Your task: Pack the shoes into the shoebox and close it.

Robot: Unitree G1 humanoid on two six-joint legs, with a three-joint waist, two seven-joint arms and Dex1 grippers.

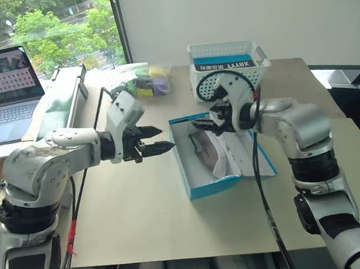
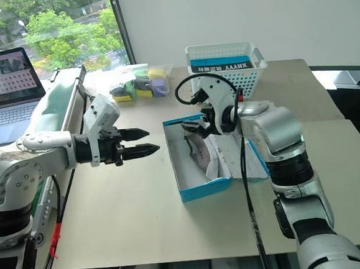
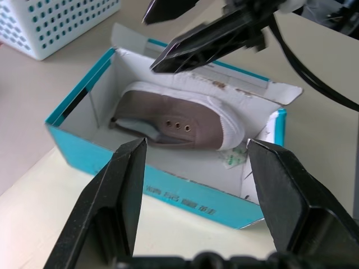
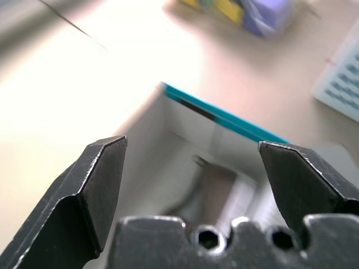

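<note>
The bright-blue shoebox (image 1: 214, 186) stands open in the middle of the table, white inside, its lid lying flat on the right. One grey-taupe shoe (image 3: 185, 120) with a white toe lies on its side in the box, beside a small packet (image 1: 230, 155). My right gripper (image 1: 202, 126) hovers open just above the box's far end, with nothing between its fingers. Left of the box, my left gripper (image 1: 158, 140) points at its side, open and empty. In the left wrist view its fingers (image 3: 118, 193) frame the box.
A white perforated basket (image 1: 250, 75) holding a blue lettered item (image 1: 223, 64) stands behind the box. Small yellow, purple and green items (image 1: 145, 82) lie at the back. At the far left are a laptop (image 1: 5, 92) and a conveyor with a green belt.
</note>
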